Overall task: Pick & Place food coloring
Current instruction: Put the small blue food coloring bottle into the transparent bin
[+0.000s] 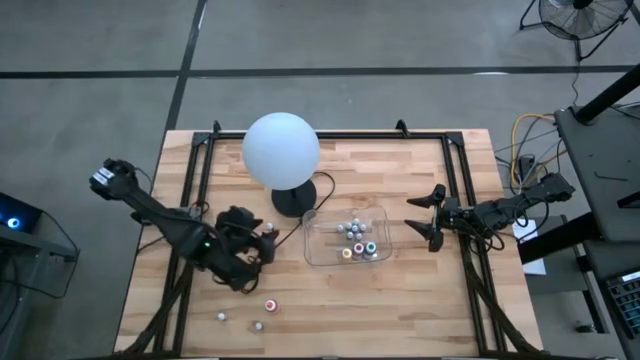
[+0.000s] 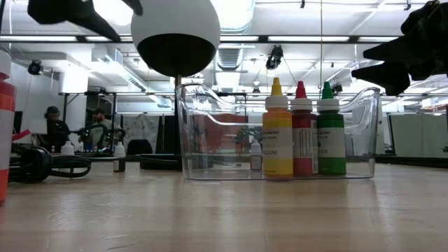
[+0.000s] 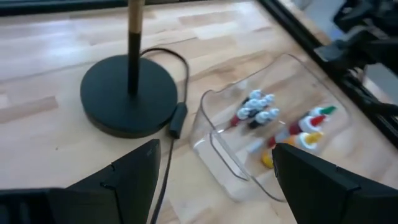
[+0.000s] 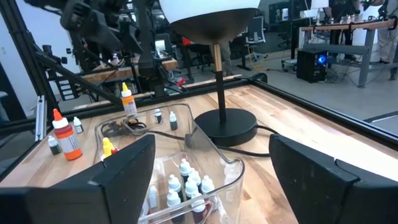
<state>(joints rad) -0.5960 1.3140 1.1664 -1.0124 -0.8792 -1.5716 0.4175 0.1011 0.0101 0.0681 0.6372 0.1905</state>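
A clear plastic tray point(image 1: 318, 240) sits near the table's middle and holds several small food coloring bottles point(image 1: 356, 240). Yellow, red and green ones point(image 2: 301, 129) stand at its near wall, with white-capped ones point(image 3: 258, 109) behind them. Three more bottles point(image 1: 270, 305) stand loose on the wood near the front-left. My left gripper point(image 1: 268, 245) hovers open just left of the tray and holds nothing; its wrist view looks down past the open fingers point(image 3: 214, 186) at the tray point(image 3: 214, 124). My right gripper point(image 1: 415, 222) hangs open just right of the tray point(image 4: 205, 155), also without a load.
A white globe lamp point(image 1: 281, 148) stands on a black round base point(image 1: 293, 197) just behind the tray's left end. Its cord point(image 3: 177, 118) trails past the tray. More loose bottles point(image 4: 65, 134) stand beyond the tray toward the left arm. Black rails point(image 1: 460, 190) run along the table's sides.
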